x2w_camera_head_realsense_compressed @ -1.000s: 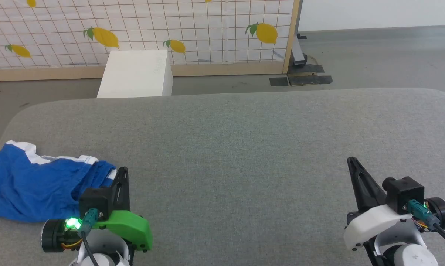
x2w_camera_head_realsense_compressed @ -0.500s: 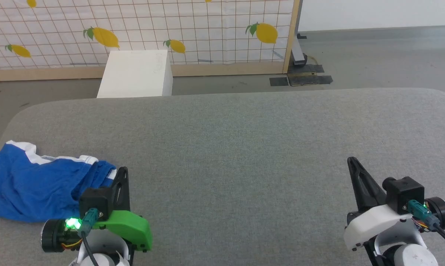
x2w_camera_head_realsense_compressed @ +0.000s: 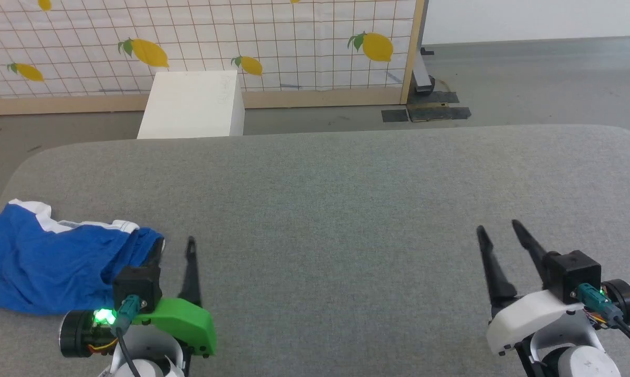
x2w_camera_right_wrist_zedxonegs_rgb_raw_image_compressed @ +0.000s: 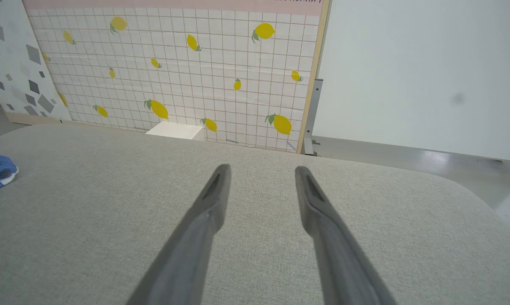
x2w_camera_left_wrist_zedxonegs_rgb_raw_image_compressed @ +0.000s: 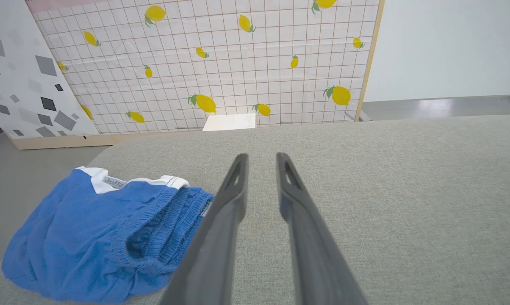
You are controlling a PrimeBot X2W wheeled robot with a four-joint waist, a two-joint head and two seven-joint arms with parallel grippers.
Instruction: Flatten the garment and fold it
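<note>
Nothing of the task is judged done: the garment (x2w_camera_head_realsense_compressed: 48, 267) lies bunched at the left edge of the counter (x2w_camera_head_realsense_compressed: 336, 199), neither flattened nor folded. The left gripper (x2w_camera_head_realsense_compressed: 175, 242) is held just beside it, the right gripper (x2w_camera_head_realsense_compressed: 498, 226) well apart, both with jaws parted and empty — grasping, spreading and folding are all left

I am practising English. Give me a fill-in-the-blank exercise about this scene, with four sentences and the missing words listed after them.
1. The blue garment lies on the robot's ____ side of the grey table.
2. The left claw and the right claw grip nothing; both are ____, not shut.
3. The garment's waistband is ____ in colour.
4. The checked panel behind the table shows yellow ____.

Missing words: left; open; white; lemons
</note>
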